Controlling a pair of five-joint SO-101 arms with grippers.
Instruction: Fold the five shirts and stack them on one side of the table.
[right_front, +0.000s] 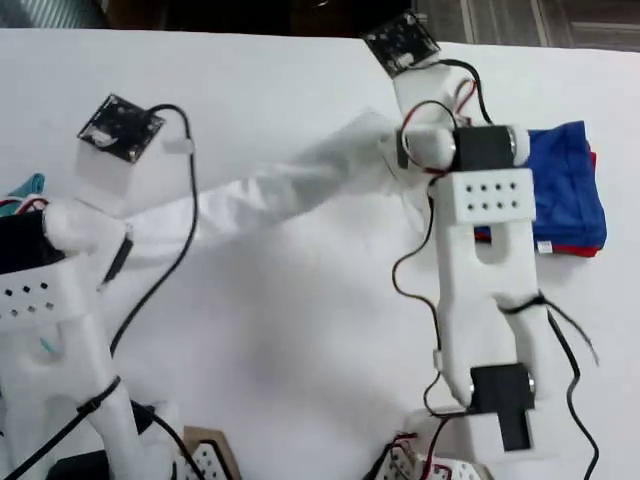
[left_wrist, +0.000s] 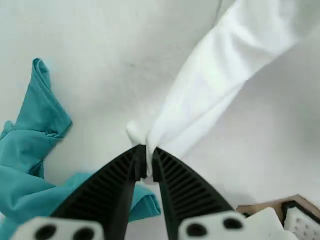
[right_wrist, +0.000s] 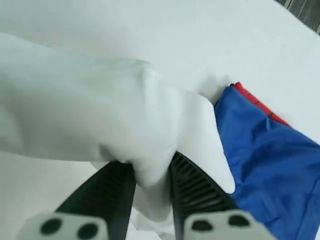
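In the high view, the long white cloth shirt (right_front: 290, 185) spans between both arms, and its long axis points toward the folded blue shirt (right_front: 565, 185). In the left wrist view, the left gripper (left_wrist: 146, 154) is clamped on one end of it, with a crumpled teal shirt (left_wrist: 30, 150) beside. In the right wrist view, the right gripper (right_wrist: 150, 171) pinches the other end just beside the blue shirt, so I judge the right arm is the nearer one to that stack.

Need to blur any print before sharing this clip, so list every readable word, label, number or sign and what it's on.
None can be read.
Pale tag at the edge of the blue shirt: too small to read.
Camera boards on the wrists: any markings too small to read.
White shirt and teal shirt: no print visible.
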